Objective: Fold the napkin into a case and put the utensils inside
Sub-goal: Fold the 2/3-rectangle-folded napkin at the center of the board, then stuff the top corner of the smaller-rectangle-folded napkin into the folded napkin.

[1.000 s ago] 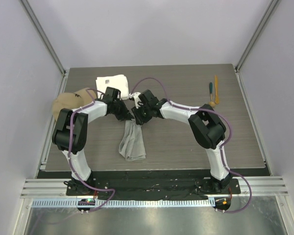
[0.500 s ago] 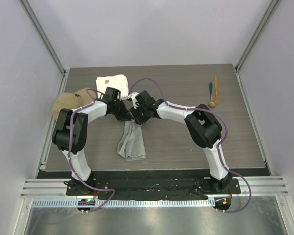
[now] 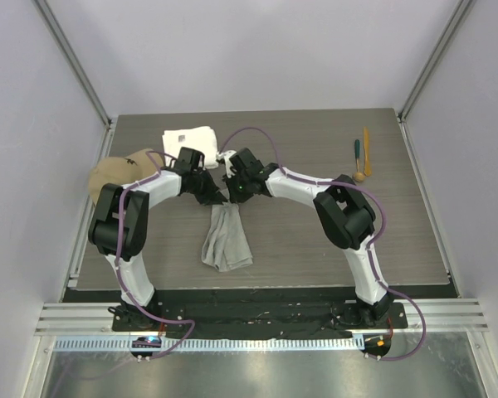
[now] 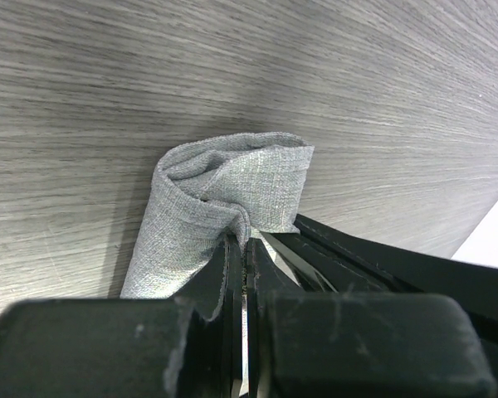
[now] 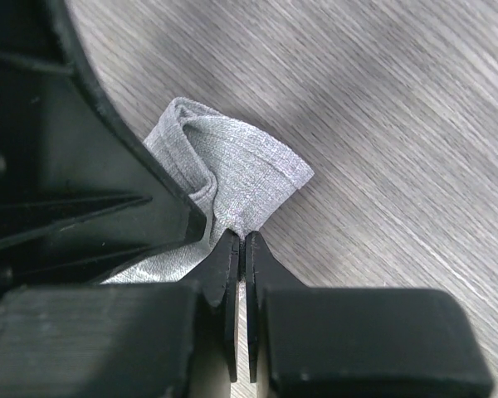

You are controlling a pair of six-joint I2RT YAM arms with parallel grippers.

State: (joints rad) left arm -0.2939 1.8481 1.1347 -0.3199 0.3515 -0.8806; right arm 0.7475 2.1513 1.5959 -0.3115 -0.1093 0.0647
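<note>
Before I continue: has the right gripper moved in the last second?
Yes. The right gripper, shut on the napkin, shifted slightly left, toward the white towel.

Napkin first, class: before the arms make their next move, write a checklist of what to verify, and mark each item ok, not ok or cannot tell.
1. Left tool shut on the napkin: ok.
2. Right tool shut on the napkin: ok.
3. Both tools hold the same far end of the napkin: ok.
4. Every cloth layer caught in each pinch: cannot tell.
5. Napkin folded flat and narrow: not ok; it is rumpled and its near end splays.
6. Utensils well clear of both tools, at the far right: ok.
</note>
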